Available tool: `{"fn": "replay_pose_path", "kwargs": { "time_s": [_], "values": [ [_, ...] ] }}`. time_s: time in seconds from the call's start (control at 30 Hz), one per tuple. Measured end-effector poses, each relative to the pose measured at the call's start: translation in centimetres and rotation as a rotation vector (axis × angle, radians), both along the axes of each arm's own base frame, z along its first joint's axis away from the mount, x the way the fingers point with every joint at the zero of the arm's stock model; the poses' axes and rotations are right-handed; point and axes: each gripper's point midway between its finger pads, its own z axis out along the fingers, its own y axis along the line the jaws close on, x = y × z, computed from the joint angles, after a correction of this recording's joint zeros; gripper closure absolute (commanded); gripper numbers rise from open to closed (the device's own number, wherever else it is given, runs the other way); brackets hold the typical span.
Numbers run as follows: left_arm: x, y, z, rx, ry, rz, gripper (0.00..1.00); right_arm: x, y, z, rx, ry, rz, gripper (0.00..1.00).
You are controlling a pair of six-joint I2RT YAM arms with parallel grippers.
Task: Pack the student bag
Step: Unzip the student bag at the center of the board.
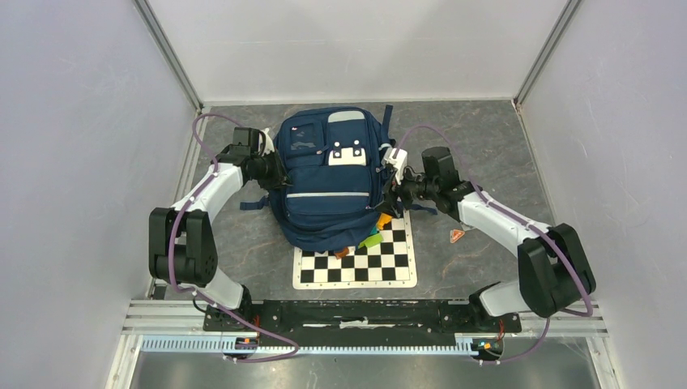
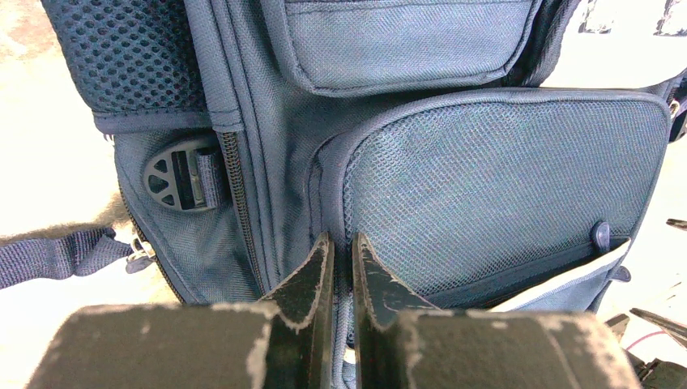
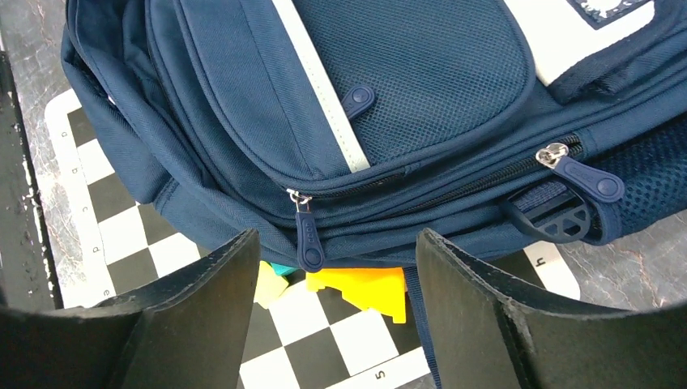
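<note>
Several blocks [image 1: 371,240] lie outside the bag [image 1: 324,203], unpacked; left fingers [image 2: 312,279] pinch its fabric, right fingers [image 3: 202,308] stand open.

Soft, even light falls from above in your top view: the pale walls read flat, and the student bag [image 1: 332,190] throws only a faint shadow on the grey table [image 1: 478,138]. Your left wrist view is overexposed, with the table around the bag burnt out almost to white. The fabric weave stays sharp there, but the fingers [image 2: 312,284] of the left gripper [image 2: 341,247] are soft. Your right wrist view is well exposed and crisp on the zipper pull [image 3: 309,239]; the right gripper [image 3: 336,235] is dark and slightly blurred.
</note>
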Motion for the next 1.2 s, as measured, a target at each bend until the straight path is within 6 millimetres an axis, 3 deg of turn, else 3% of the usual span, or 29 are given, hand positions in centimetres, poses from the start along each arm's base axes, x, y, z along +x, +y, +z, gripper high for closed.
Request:
{"fn": "replay_pose_path", "kwargs": {
  "time_s": [0.23, 0.6, 0.87, 1.03, 1.2],
  "values": [
    [0.0, -0.1, 0.0, -0.007, 0.0, -0.005, 0.98, -0.2, 0.2, -1.6, -0.033, 0.011, 0.029, 0.43],
    [0.0, -0.4, 0.1, -0.028, 0.001, -0.014, 0.98, -0.7, 1.2, -2.7, -0.075, 0.005, 0.045, 0.55],
    [0.0, -0.5, 0.0, -0.04, -0.002, -0.014, 0.98, -1.6, 2.1, -4.2, -0.122, 0.012, 0.076, 1.0],
    [-0.3, -0.3, -0.7, -0.055, -0.023, 0.031, 0.98, -2.2, 1.9, -4.1, -0.123, -0.003, 0.049, 1.0],
    [-0.8, -0.5, -0.2, -0.1, -0.071, 0.084, 0.98, -3.5, 2.0, -2.7, -0.086, -0.007, -0.011, 1.0]
  ]
}}
